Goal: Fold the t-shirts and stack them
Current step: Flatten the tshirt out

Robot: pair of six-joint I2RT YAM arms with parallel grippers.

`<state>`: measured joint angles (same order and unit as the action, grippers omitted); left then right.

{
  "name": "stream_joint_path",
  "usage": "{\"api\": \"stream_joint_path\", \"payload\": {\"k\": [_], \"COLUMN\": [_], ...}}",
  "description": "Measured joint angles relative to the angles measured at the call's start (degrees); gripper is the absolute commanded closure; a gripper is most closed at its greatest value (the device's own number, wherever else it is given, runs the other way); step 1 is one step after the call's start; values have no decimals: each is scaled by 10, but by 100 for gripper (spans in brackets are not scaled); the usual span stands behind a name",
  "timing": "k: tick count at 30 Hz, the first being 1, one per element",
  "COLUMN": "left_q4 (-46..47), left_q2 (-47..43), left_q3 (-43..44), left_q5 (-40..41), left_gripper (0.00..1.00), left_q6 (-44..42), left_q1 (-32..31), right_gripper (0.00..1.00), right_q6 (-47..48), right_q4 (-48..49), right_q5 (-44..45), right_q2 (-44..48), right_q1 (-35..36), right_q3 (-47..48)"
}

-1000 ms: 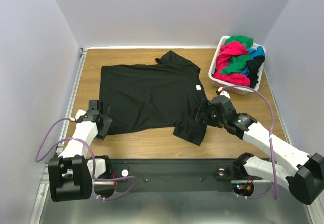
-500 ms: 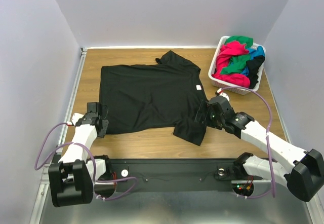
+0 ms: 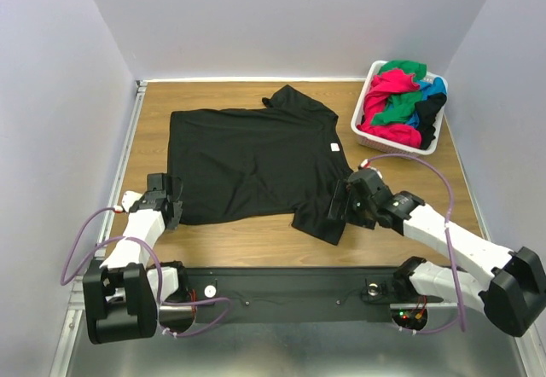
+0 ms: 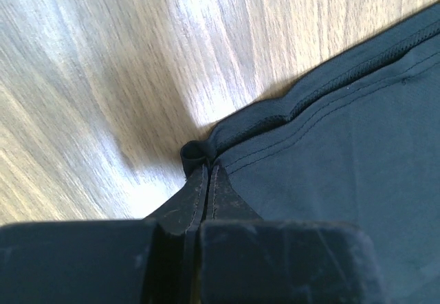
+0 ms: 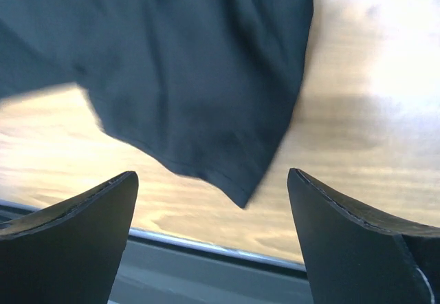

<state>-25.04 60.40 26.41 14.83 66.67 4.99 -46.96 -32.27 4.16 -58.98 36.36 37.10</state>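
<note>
Black t-shirt (image 3: 247,159) lies flat; left gripper (image 4: 208,171) clamps its eight-o'clock hem corner, right gripper (image 5: 212,180) gapes wide over the four-o'clock sleeve.

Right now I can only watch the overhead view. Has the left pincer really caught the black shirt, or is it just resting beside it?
Observer: It has caught it. The left wrist camera shows the left pincer shut on a small bunched corner of the black shirt, right at the stitched hem.
Operator: And the right one, is it holding anything?
Observer: No. The right wrist camera shows the right pincer wide open. The corner of the sleeve shows in the gap between its fingers, unpinched, with the bare wooden table beside it.
</note>
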Motion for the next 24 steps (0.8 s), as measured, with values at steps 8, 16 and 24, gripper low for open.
{"api": "stream_joint_path", "payload": {"k": [8,16,24], "left_q4": [-5,-5,-7], "left_q2": [-38,-40,-40], "left_q3": [-5,-5,-5], "left_q5": [4,4,4], "left_gripper": [100,100,100], "left_q6": [0,0,0], "left_q1": [0,0,2], "right_gripper": [16,33,75], "right_q6": [-25,-42,-73], "right_q4": [-20,17,47], "right_q5": [-16,-13,-14], "right_q2": [-65,-99,-118], "right_q1": [70,75,88], "right_q3": [-40,-39,-41]}}
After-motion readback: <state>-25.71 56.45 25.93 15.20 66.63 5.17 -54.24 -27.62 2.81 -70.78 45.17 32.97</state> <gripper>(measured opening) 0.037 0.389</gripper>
